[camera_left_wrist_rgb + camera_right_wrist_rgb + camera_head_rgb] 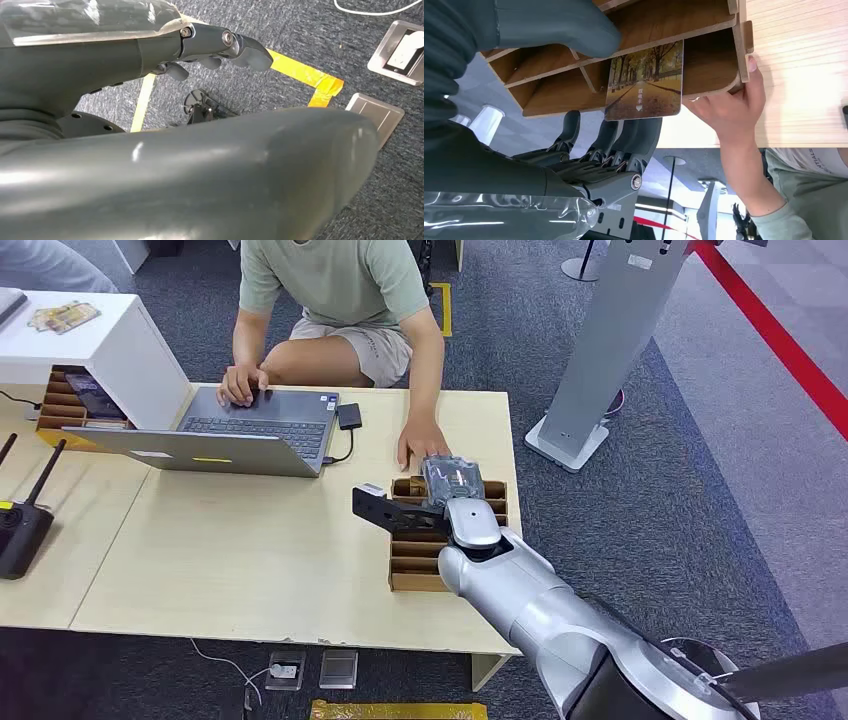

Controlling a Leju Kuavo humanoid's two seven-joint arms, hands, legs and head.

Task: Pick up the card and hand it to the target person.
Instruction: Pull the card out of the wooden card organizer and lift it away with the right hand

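R hand (452,483) is out over the far end of the slotted wooden card rack (415,565) on the light wood table (250,550), near the table's right edge. R wrist view: card (645,80) (autumn tree-lined path print) stands in a rack (664,30) slot w/ one end sticking out; R hand (589,150) has its dark fingers (634,135) bunched at the card's protruding edge and thick grey thumb (554,25) over the rack dividers on the other side. Looks like contact w/ card edge, but can't tell if it's actually pinched or just touched. Card is in the rack, not lifted. Person (335,290) in pale green shirt sits across the table; one hand (420,445) rests on the table at the rack's far end, just beside the R hand, and in R wrist view that hand (729,105) grips the rack's end wall. Person's other hand (243,383) is on an open laptop (250,435). L hand (220,47) hangs over dark carpet w/ yellow tape (305,75); fingers curled in, nothing in them. Also on table: black controller w/ antennas (20,525) at left edge, white box (95,350) at far left.
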